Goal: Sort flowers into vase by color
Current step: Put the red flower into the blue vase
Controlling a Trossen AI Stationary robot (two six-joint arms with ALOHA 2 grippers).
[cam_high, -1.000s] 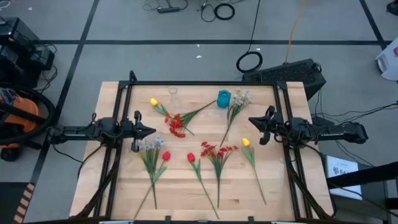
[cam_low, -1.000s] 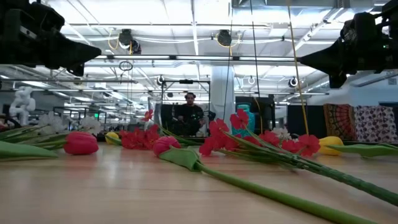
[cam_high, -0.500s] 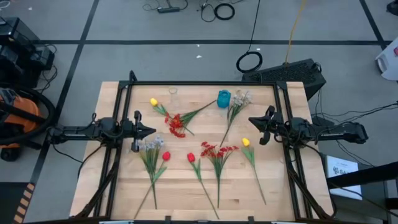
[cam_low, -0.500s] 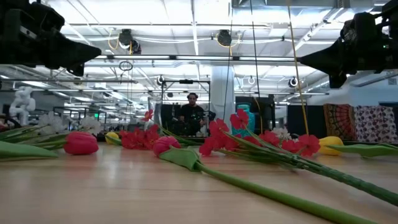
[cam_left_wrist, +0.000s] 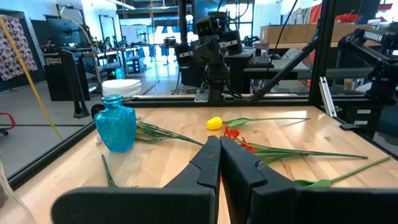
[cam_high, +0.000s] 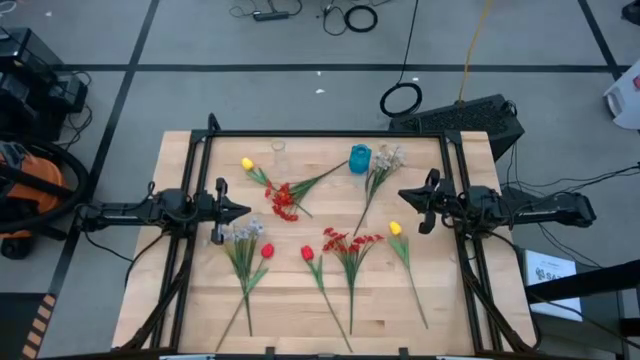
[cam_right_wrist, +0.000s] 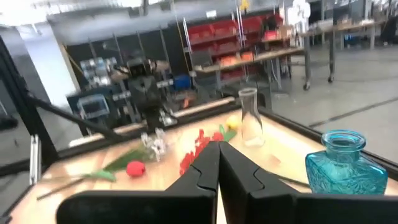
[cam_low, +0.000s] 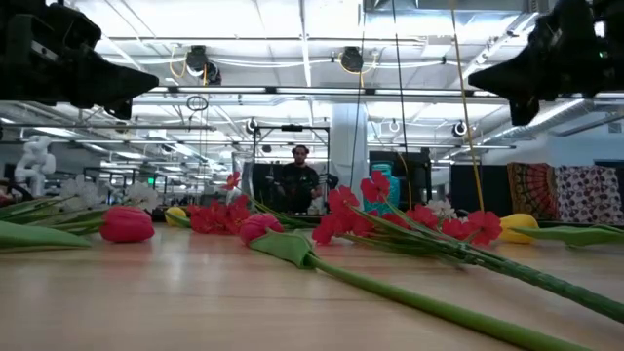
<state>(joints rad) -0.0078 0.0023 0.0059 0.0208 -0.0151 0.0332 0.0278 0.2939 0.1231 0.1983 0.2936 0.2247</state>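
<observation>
Flowers lie flat on the wooden table. There is a yellow tulip, a red spray, a white spray, another white spray, two red tulips, a second red spray and a second yellow tulip. A blue vase and a clear vase stand upright at the far side. My left gripper hovers shut at the table's left. My right gripper hovers shut at its right. Both point level toward the middle and hold nothing.
A black frame runs around the table's far and side edges. In the low view a person stands far behind the table. Some flower stems reach almost to the near edge.
My right gripper has risen slightly and stayed shut. The flowers and vases lie as before.
</observation>
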